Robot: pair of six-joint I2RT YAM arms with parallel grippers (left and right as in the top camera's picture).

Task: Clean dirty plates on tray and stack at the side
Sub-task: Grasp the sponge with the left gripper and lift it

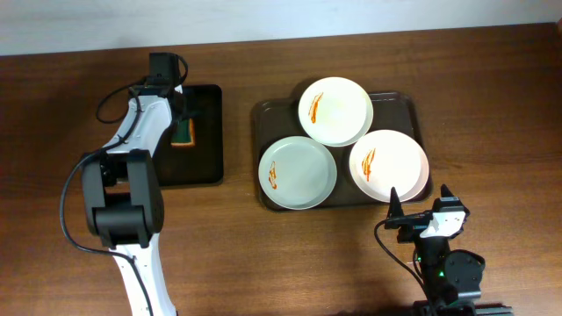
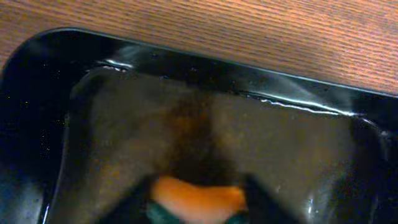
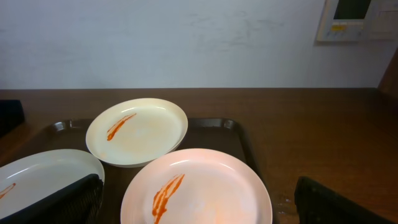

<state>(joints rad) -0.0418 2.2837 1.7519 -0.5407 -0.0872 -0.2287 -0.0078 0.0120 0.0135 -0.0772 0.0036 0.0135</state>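
Three dirty plates with orange sauce streaks sit on a brown tray: a cream plate at the back, a pale green plate front left and a pinkish plate front right. My left gripper is down in a black tray, its fingers partly open around an orange and green sponge. My right gripper is open and empty, just in front of the pinkish plate. The cream plate and the green plate show beyond it.
The black tray's rim rises just beyond the sponge, with bare wood behind it. The brown tray's right edge borders bare table on the right. A wall stands at the back.
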